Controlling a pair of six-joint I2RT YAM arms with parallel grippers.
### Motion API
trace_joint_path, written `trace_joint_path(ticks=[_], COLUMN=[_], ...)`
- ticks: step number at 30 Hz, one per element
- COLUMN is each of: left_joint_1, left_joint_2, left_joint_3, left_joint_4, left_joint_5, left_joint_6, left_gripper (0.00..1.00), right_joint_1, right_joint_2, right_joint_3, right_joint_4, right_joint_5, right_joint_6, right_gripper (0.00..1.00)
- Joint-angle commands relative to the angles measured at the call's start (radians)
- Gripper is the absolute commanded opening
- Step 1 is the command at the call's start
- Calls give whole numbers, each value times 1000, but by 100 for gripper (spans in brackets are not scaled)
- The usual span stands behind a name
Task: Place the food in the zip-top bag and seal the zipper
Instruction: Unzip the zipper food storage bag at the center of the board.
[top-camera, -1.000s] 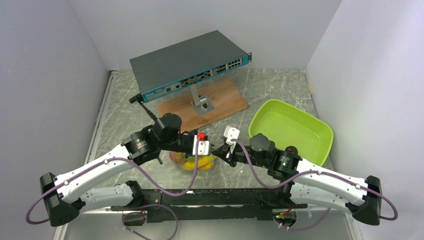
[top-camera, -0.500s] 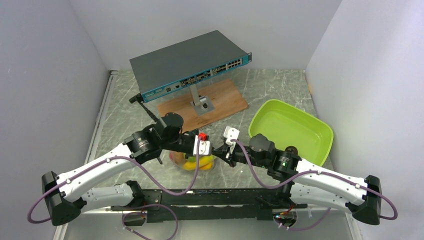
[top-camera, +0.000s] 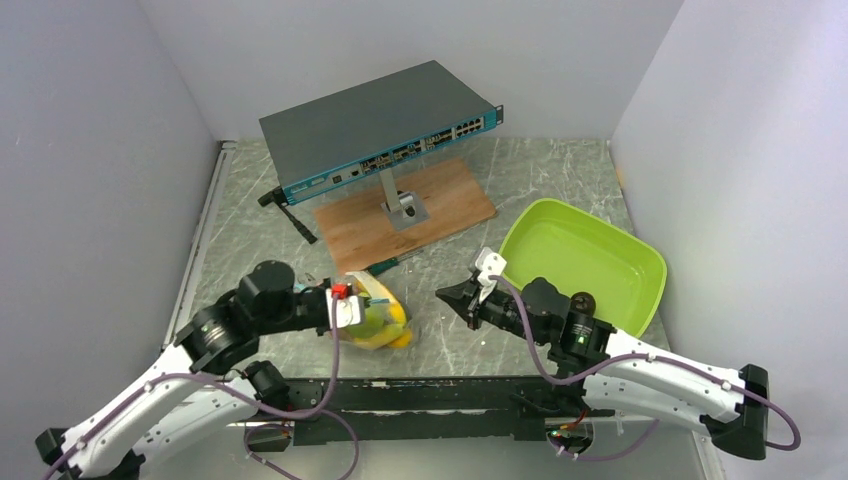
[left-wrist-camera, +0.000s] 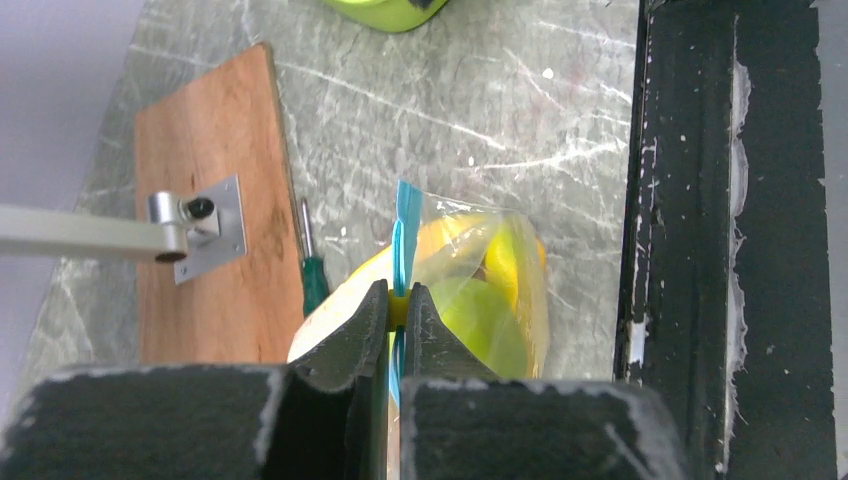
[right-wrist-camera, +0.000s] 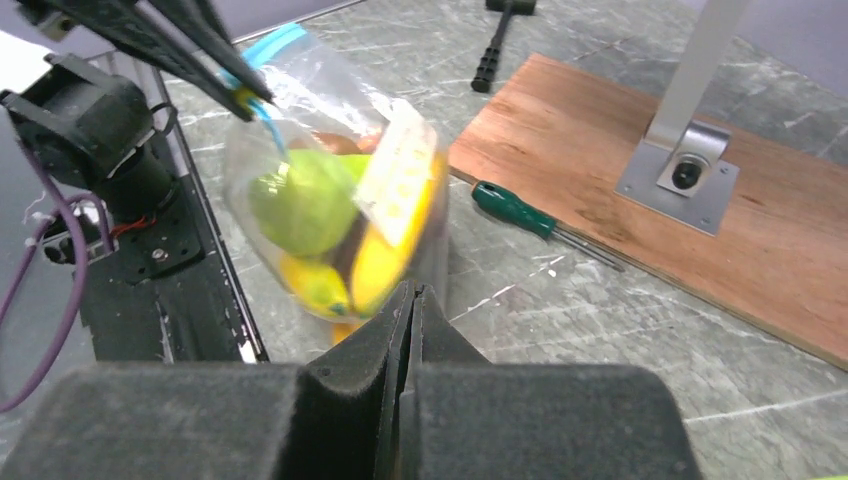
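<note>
Left gripper (left-wrist-camera: 397, 300) clamped on zipper (left-wrist-camera: 404, 215) of bag (left-wrist-camera: 500, 265).
Food (right-wrist-camera: 300, 200) inside; pinch likely presses seal shut. Right gripper (right-wrist-camera: 412, 292) closed, empty.

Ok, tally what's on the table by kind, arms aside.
zip-top bag, food inside: 1
lime-green tray: 1
wooden board: 1
network switch: 1
green-handled screwdriver: 1
black-handled tool: 1
Total: 6

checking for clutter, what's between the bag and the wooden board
A green-handled screwdriver lies between the zip-top bag and the wooden board, clearest in the right wrist view.
</note>
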Motion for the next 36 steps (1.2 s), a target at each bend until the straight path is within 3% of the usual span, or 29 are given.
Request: trace_joint_path(ticks=[1,5,8,12,20,28,36], left_joint_1=[3,3,4,4,4,4,3], left_joint_2=[-107,-118,-69,-14,-13,8,43], left_joint_3=[-32,-19,11,28,46,65,78], left_joint_4=[-75,6,24,39,21,0,0], left_joint_5=[-101,-28,20,80,160,188,200], left_joint_6=[-51,-76,-66,-52,-43,-23,-12], left_gripper=[0,0,0,0,0,0,0], right_joint_1=[0,1,1,-1,-14,-12,-11], right_joint_2=[-33,17,121,227,468,530,565], right_joint_3=[-10,45,142,223,448,516,560], right_joint_4=[29,2,-35,-23,-244,-275,-303], right_joint_5=[85,-81,-237,-309,-474,-465,-461], right_joint_6=[31,9,15,66,-25,-86,-116], right_gripper=[0,1,43,64,50,29,27])
